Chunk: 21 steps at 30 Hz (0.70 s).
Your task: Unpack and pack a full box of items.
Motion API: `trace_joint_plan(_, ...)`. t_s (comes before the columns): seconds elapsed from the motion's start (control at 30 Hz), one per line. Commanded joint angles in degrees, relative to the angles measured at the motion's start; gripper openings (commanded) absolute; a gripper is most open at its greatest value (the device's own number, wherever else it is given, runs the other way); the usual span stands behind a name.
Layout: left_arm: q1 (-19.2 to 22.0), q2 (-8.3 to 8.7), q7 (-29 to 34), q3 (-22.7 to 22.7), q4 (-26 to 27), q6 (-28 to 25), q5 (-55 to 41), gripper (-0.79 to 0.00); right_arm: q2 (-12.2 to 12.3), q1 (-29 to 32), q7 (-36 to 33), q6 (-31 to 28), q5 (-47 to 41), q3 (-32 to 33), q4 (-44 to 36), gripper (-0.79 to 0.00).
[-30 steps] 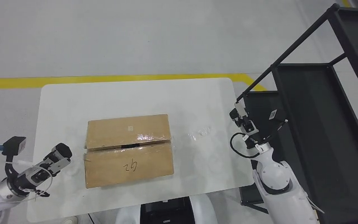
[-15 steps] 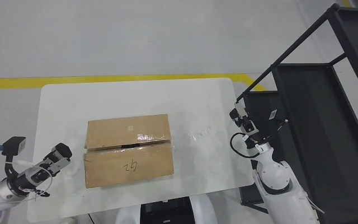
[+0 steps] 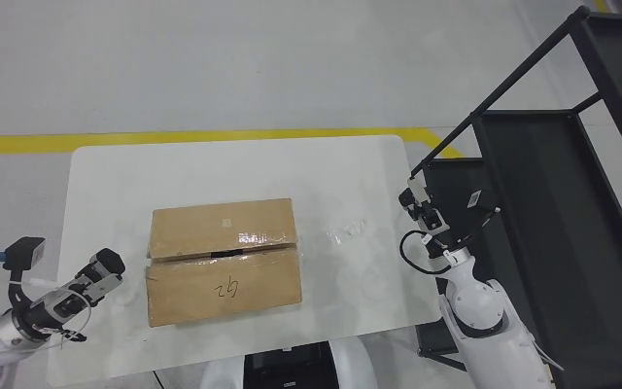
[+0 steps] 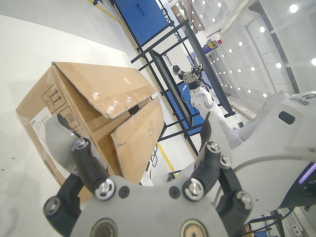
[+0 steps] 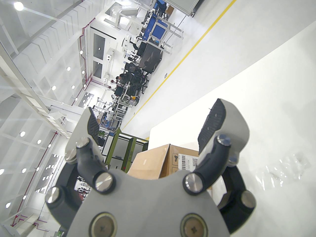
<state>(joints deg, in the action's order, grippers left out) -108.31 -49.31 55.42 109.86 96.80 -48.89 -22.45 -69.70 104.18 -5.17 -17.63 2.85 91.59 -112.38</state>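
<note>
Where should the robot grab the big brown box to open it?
Probably the taped edge of the far top flap, at the middle seam of the cardboard box. It looks lifted over a dark gap, so a finger could slip under. Come down from above, at the seam.

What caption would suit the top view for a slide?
Brown cardboard box, top flaps folded down, on the white table beside crumpled clear plastic film, between left gripper and right gripper.

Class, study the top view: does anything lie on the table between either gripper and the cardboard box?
For the right gripper, yes: a crumpled piece of clear plastic lies on the table between it and the cardboard box. For the left gripper, nothing visible does; bare table separates them.
</note>
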Motion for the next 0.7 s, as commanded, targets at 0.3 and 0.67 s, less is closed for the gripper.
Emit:
trace_joint_plan(0.3, 0.0, 0.0, 0.0, 0.0, 0.0, 0.0, 0.0, 0.0, 0.0, 0.0, 0.0, 0.0, 0.0, 0.0, 0.0, 0.0)
trace_joint_plan(0.67, 0.0, -0.39, -4.51, -1.74, 5.35, 5.94, 4.35, 0.0, 0.0, 0.0, 0.0, 0.0, 0.0, 0.0, 0.0, 0.0)
